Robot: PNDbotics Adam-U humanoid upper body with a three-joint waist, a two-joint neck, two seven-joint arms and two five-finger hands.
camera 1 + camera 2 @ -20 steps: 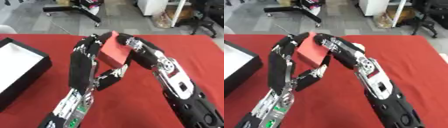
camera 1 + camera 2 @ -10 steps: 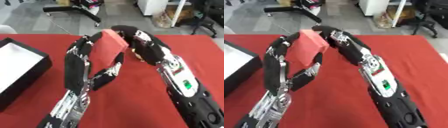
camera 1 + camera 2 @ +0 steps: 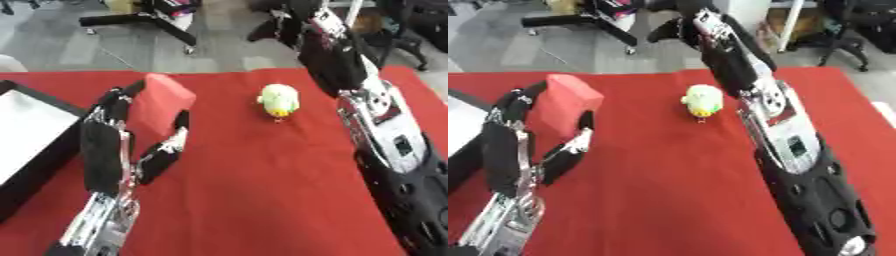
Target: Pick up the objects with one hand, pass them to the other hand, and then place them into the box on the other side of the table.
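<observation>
A red block (image 3: 163, 101) is held above the red table, my left hand (image 3: 112, 119) shut on it, fingers behind it and thumb (image 3: 178, 128) in front. My right hand (image 3: 677, 26) is raised over the table's far edge, apart from the block, with its fingers hanging relaxed and nothing in them. A small yellow-green plush toy (image 3: 280, 99) stands on the cloth between the two hands. The black box (image 3: 19, 170) with a white inside lies at the left edge, just left of my left forearm.
The red tablecloth (image 3: 262, 190) covers the table. My right forearm (image 3: 389, 150) runs along the right side. Beyond the far edge there is grey floor with a black chair base (image 3: 153, 22) and other furniture.
My right hand has let go of the red block and drawn up and back to the far edge. My left hand keeps the block and has moved left. The plush toy is now uncovered.
</observation>
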